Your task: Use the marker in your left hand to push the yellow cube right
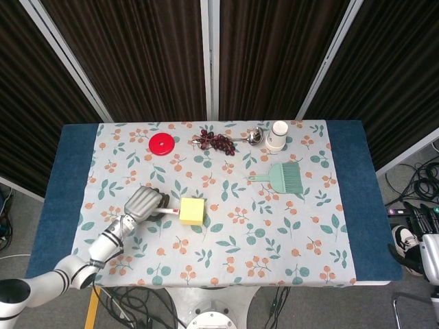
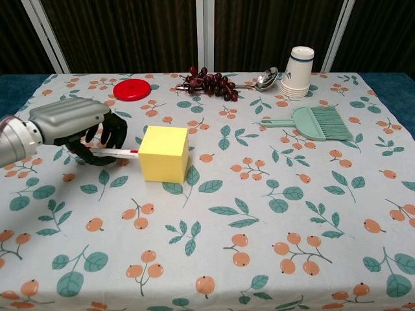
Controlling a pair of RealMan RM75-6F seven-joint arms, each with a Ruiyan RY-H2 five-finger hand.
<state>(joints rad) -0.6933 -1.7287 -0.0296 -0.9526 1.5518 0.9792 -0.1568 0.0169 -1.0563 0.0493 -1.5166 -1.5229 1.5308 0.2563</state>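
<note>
Dark curtains behind a floral-clothed desk (image 1: 288, 240). My left hand (image 2: 78, 126) has its fingers (image 2: 110, 133) clenched round the marker (image 2: 117, 152), tip against the cube (image 2: 163, 153) left of centre. Right hand (image 1: 431, 257) sits off-desk, apparently empty; I cannot tell its fingers.

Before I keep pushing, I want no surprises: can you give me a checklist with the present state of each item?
1. Marker gripped in the left hand: ok.
2. Marker tip against the yellow cube on its left face: ok, it appears to touch.
3. Cube flat on the tablecloth, not tipped: ok.
4. Path to the cube's right free of things: ok; brush, cups and grapes lie farther back.
5. Right hand away from the table: ok, off the right edge; whether it is open, cannot tell.
</note>
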